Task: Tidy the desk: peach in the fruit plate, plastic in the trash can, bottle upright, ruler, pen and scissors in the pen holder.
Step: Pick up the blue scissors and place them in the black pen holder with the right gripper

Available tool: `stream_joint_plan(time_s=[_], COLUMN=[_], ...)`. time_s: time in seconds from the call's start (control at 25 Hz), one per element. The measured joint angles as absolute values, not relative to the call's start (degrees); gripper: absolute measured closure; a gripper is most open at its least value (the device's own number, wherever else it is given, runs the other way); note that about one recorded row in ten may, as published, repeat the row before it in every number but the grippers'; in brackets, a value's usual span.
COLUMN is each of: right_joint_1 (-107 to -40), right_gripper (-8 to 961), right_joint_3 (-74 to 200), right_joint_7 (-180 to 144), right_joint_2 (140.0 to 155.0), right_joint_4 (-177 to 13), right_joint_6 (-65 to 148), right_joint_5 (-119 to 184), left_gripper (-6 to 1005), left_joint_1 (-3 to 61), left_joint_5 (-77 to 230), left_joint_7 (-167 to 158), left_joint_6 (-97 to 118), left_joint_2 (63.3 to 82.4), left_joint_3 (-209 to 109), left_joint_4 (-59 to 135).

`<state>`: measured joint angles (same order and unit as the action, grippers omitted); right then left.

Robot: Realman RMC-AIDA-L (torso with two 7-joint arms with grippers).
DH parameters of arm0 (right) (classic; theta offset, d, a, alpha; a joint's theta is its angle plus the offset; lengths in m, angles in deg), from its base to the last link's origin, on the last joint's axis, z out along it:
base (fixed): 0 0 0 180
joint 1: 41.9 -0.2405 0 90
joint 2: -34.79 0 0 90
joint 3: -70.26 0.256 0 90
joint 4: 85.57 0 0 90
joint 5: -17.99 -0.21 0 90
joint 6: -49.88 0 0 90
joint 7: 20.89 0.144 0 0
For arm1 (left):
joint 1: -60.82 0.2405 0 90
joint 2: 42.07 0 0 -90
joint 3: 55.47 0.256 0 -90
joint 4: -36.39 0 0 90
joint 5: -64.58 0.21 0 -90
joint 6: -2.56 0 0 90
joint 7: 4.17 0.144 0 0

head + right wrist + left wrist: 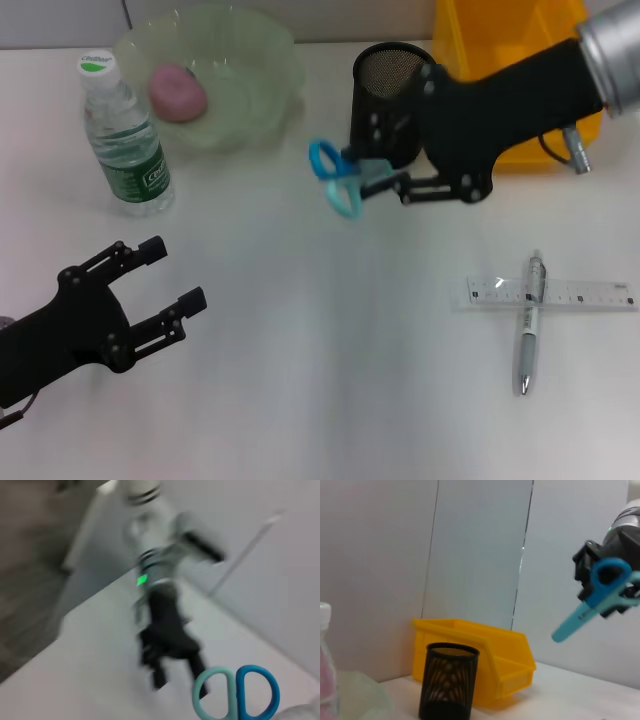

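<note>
My right gripper (pixel 385 182) is shut on the blue scissors (pixel 337 178), holding them in the air just in front of the black mesh pen holder (pixel 392 100). The scissors (pixel 592 602) also show high up in the left wrist view, their handles (pixel 237 694) in the right wrist view. A clear ruler (pixel 550 295) lies on the desk at the right with a grey pen (pixel 529 322) across it. The peach (pixel 178 92) lies in the green fruit plate (pixel 255 70). The water bottle (pixel 124 137) stands upright. My left gripper (pixel 170 277) hovers open at the near left.
A yellow bin (pixel 510 50) stands beside the pen holder at the back right. The pen holder (pixel 447 682) and the yellow bin (pixel 490 660) show side by side in the left wrist view. White desk surface lies between the grippers.
</note>
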<state>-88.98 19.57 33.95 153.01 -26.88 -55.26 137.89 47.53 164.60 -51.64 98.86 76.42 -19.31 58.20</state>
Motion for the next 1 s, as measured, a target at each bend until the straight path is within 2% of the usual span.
stream_joint_plan(time_s=[0.4, 1.0], right_joint_1=[-86.6, -83.1], right_gripper=[704, 676], right_joint_3=[22.58, 22.75], right_joint_7=[44.63, 54.17], right_joint_2=[153.08, 153.8], right_joint_4=[-39.04, -43.34], right_joint_6=[-44.51, -29.43], right_joint_5=[125.52, 116.68], left_gripper=[214, 214], left_joint_1=[47.11, 46.97], left_joint_5=[164.62, 165.18], left_joint_7=[-51.52, -48.05], left_joint_6=[100.78, 101.52], left_joint_2=[76.46, 76.47], left_joint_3=[-18.95, -18.38], left_joint_4=[57.54, 55.5])
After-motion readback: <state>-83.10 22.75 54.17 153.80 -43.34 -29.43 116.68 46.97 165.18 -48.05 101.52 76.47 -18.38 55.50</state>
